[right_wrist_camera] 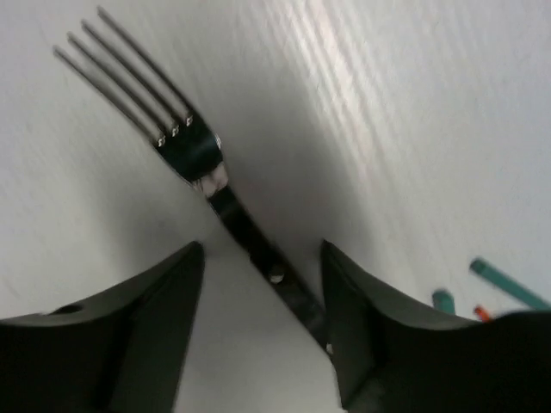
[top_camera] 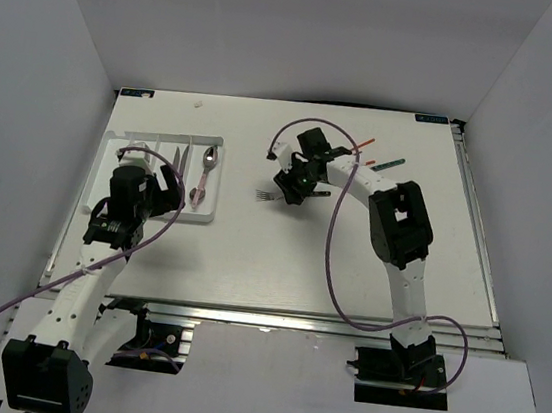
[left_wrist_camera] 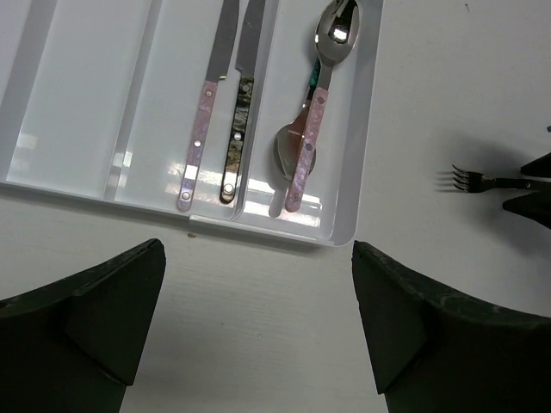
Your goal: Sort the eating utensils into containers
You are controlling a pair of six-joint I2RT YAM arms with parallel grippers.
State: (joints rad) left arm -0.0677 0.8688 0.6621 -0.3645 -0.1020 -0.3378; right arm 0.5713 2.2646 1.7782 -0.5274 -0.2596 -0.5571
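- White tabletop (top_camera: 270, 256) boxed in by plain white walls, seen from above. A flat white tray (top_camera: 210, 203) lies at the left, with a pink-handled spoon (top_camera: 201, 182) in its rightmost slot. The left gripper (top_camera: 149, 187) hangs over the tray's near end and hides part of it. The right gripper (top_camera: 293, 186) is low over the table's middle, with fork (top_camera: 262, 196) tines poking out to its left. A red chopstick (top_camera: 364, 142) and a teal chopstick (top_camera: 390, 163) lie behind that arm, well apart from the tray. Purple cables loop along both arms.
- Left wrist view: the left gripper's jaws are spread wide with nothing between them, above bare table just short of the tray. One slot holds a pink-handled knife (left_wrist_camera: 200, 142) beside a dark patterned knife (left_wrist_camera: 237, 129). In the next slot the pink spoon's handle lies across a second spoon (left_wrist_camera: 291, 153). Two slots to the left are bare.
- Right wrist view, blurred: the right gripper's jaws straddle the fork's dark handle without clamping it; a gap shows on the left side. Chopstick ends (right_wrist_camera: 504, 280) peek in at lower right.
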